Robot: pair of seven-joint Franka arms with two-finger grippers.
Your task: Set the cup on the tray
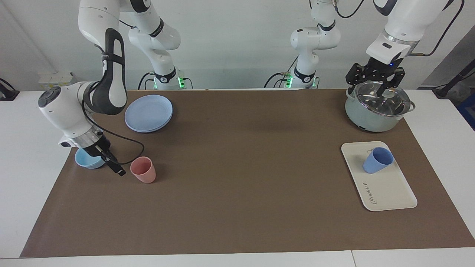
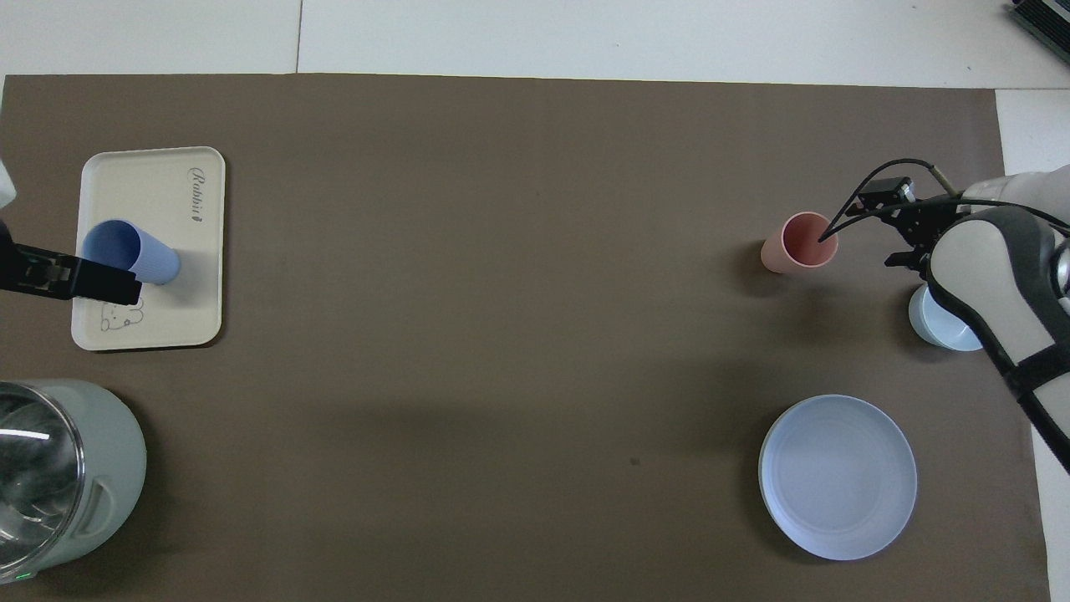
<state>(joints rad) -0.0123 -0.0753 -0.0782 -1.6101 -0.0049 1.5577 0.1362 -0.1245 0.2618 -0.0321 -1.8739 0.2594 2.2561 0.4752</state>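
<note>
The medium-blue ribbed cup (image 1: 377,160) stands upright on the cream-white tray (image 1: 387,191), at the tray's end nearer the robots. In the overhead view the cup (image 2: 138,255) stands on the tray (image 2: 163,192) between the script and the bear drawing. My left gripper (image 1: 375,82) is open and empty, raised high over the table and apart from the cup. In the overhead view its black fingers (image 2: 75,280) overlap the cup's rim. My right gripper (image 1: 97,154) hangs low beside the light-blue bowl (image 1: 85,160) and the pink tumbler.
A grey-green pot (image 1: 365,118) with a glass lid stands nearer the robots than the tray. At the right arm's end lie a round blue plate (image 1: 148,113), a pink tumbler (image 1: 144,170) and the bowl. A brown mat (image 1: 237,178) covers the table.
</note>
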